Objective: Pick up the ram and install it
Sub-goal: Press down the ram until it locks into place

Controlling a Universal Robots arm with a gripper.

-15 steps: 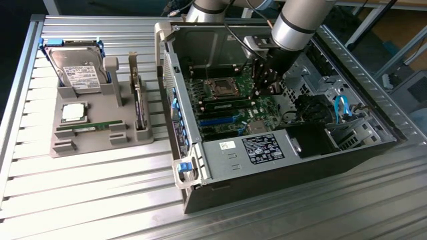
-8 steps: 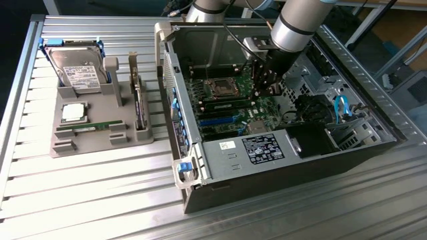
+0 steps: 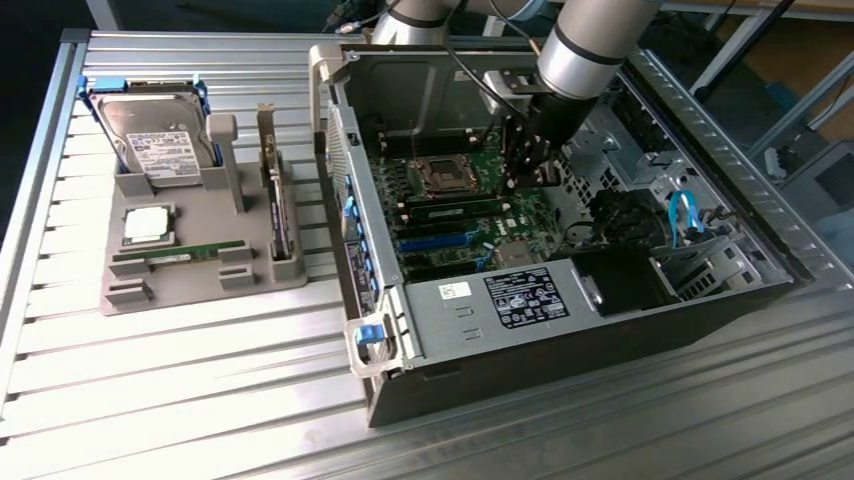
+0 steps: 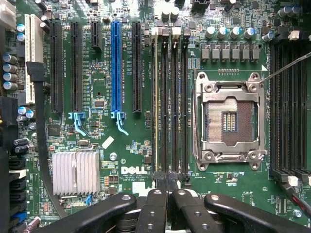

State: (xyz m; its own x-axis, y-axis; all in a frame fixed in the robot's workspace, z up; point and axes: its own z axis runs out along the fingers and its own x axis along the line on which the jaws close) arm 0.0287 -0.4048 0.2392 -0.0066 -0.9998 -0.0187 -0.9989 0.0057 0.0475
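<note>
The ram (image 3: pixel 180 254), a thin green stick, lies flat in a slot of the grey holder tray (image 3: pixel 187 290) on the exterior view's left, outside the computer case. My gripper (image 3: pixel 526 178) is far from it, lowered inside the open case over the motherboard (image 3: pixel 461 215). In the wrist view the black fingers (image 4: pixel 154 208) meet tip to tip, and the gripper (image 4: pixel 168 187) hangs shut just over the end of the long black memory slots (image 4: pixel 170 102) beside the empty CPU socket (image 4: pixel 229 121). I see nothing between the fingers.
On the tray stand a hard drive (image 3: pixel 158 140), a square silver CPU (image 3: pixel 147 224) and an upright dark expansion card (image 3: pixel 276 200). The case walls (image 3: pixel 350 200) ring the gripper. A power supply (image 3: pixel 527 295) and blue cables (image 3: pixel 685 215) sit in the case.
</note>
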